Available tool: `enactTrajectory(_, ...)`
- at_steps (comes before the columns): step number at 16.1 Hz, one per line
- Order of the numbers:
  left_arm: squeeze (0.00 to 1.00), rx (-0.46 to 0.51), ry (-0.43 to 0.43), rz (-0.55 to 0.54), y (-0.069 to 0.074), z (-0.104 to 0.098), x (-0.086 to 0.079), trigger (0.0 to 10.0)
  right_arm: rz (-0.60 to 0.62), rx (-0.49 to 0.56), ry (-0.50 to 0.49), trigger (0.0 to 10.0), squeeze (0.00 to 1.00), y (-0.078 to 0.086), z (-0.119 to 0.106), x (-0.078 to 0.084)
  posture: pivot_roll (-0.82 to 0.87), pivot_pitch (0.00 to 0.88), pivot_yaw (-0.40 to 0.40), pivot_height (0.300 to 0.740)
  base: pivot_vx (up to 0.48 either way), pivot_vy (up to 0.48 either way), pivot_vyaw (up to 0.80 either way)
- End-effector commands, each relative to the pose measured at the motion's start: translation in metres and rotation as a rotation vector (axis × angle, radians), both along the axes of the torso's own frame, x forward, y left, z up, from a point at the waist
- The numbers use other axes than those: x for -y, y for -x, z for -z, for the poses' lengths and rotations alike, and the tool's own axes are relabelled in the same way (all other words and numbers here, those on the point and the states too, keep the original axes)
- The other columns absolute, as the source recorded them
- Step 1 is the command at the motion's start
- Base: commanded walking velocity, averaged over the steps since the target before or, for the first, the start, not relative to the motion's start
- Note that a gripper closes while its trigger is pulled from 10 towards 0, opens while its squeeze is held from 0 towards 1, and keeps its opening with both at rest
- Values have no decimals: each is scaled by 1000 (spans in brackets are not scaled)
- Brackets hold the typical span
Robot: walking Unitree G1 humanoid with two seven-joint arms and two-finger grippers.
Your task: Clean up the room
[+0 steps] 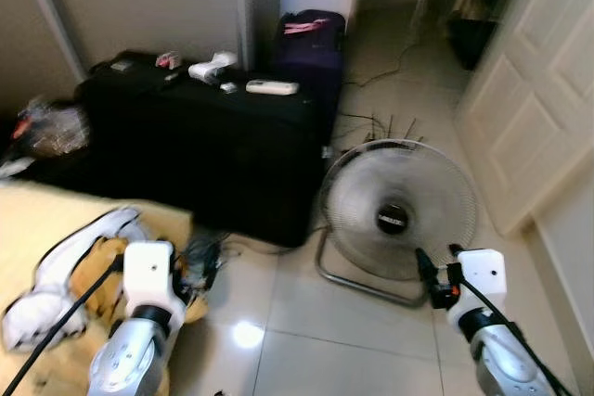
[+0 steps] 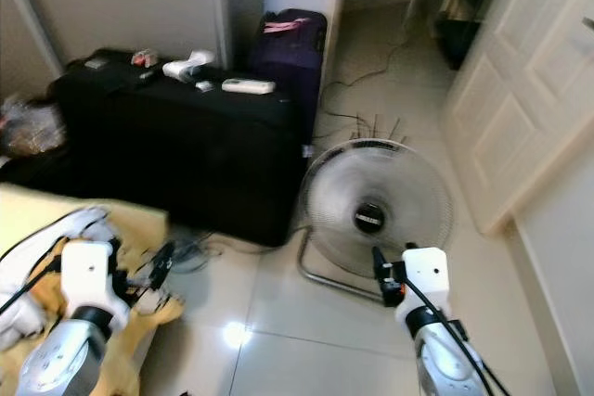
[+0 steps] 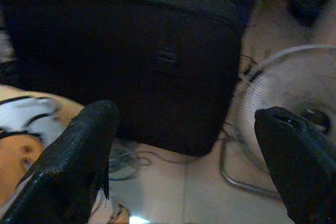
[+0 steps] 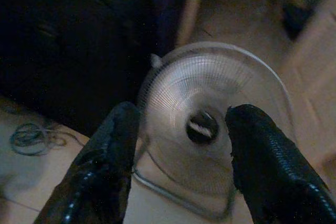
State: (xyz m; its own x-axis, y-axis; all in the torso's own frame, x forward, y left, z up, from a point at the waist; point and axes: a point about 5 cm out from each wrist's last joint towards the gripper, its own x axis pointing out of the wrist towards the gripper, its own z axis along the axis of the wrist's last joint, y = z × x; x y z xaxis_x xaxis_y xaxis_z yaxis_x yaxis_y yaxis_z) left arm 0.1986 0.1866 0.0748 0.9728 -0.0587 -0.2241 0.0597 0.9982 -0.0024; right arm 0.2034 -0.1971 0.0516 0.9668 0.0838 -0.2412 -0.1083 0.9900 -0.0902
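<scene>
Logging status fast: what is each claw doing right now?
Left claw: open, holding nothing, facing the black suitcase.
Right claw: open, holding nothing, facing the floor fan.

**Where my 4 cameras look**

My 2 head eyes look forward and down from above my arms, and both take in the floor fan (image 1: 397, 215) with the black suitcase (image 1: 209, 150) to its left and the white door (image 2: 520, 81) to its right. My left wrist camera looks along my left gripper (image 3: 184, 145), facing the suitcase close up, with the fan at one edge. My right wrist camera looks along my right gripper (image 4: 181, 153), straight at the fan, near it; the suitcase sits beside it.
</scene>
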Motion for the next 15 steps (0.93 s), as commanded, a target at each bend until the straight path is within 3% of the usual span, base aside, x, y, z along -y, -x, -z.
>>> enactTrajectory(1,1000,1,-50,-8,1,1,-3,10000,-47,42,-30,10000,1000,-5,-7,-7,2,0,-32,740,0,0,800)
enactTrajectory(3,1000,41,-56,-4,0,-3,-4,10000,-52,82,-30,10000,1000,-10,-13,-8,4,0,-31,740,0,0,800)
enactTrajectory(5,1000,89,-37,-88,-4,-18,-12,10000,-16,98,-56,10000,1000,-11,-15,-4,10,0,-25,740,0,0,800)
enactTrajectory(6,1000,101,-117,-75,-8,-19,-13,10000,1,93,-57,10000,1000,-10,-14,-3,18,0,-21,740,0,0,800)
enactTrajectory(8,1000,158,-107,-83,-12,-24,-13,10000,-20,89,-55,10000,1000,-10,-11,-6,25,0,-10,740,0,0,800)
enactTrajectory(9,667,138,-13,-52,-7,-26,-13,10000,-27,81,-70,10000,1000,-7,-10,-6,29,0,-13,740,0,0,800)
enactTrajectory(10,0,138,-22,-63,-3,-26,-14,10000,-26,70,-71,10000,1000,-5,-9,-4,35,0,-21,740,0,0,800)
enactTrajectory(12,0,116,-20,-36,-4,-20,-2,10000,-59,48,-69,10000,1000,-2,-9,3,19,0,-20,740,0,0,800)
enactTrajectory(13,0,121,-70,6,-8,-20,8,10000,-48,32,-76,10000,1000,3,-10,11,30,0,-27,740,0,0,800)
enactTrajectory(14,0,127,-33,-23,-9,-20,4,10000,-36,38,-57,10000,1000,7,-9,12,0,0,-19,740,0,0,800)
enactTrajectory(15,0,134,-58,-12,-7,-21,-1,10000,-10,60,-54,10000,1000,7,-10,9,-9,0,2,740,0,0,800)
